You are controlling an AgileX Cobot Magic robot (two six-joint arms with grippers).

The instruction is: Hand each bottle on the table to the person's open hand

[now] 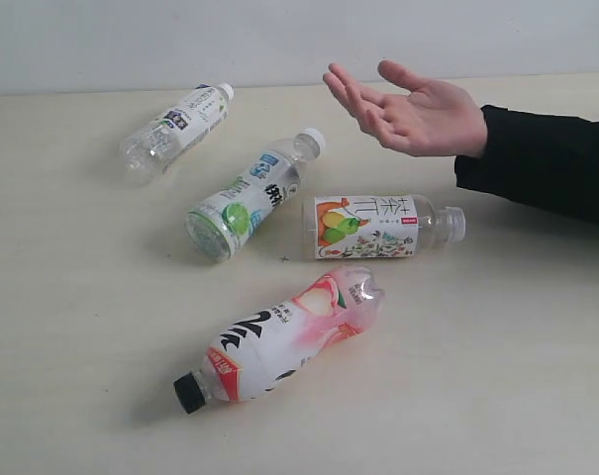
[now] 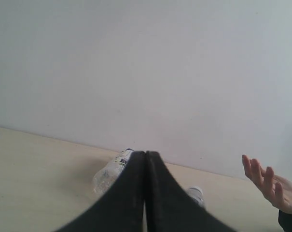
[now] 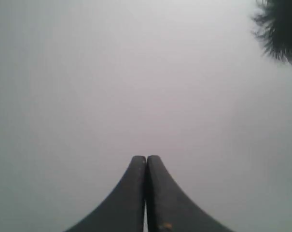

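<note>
Several bottles lie on their sides on the table (image 1: 71, 327): a blue-and-white labelled one (image 1: 177, 129) at the back left, a green-labelled one (image 1: 251, 195) in the middle, a fruit-picture one (image 1: 378, 227) to its right, and a black-capped pink-white one (image 1: 279, 339) nearest the front. The person's open hand (image 1: 413, 111) hovers palm up at the back right, above the table. Neither gripper shows in the exterior view. My left gripper (image 2: 145, 153) is shut and empty, with the back-left bottle (image 2: 109, 175) and the hand (image 2: 271, 186) beyond it. My right gripper (image 3: 146, 157) is shut, facing a blank wall.
A pale wall (image 1: 279, 40) runs behind the table's far edge. The person's black sleeve (image 1: 542, 163) reaches in from the right. A dark fuzzy shape (image 3: 281, 26) sits in one corner of the right wrist view.
</note>
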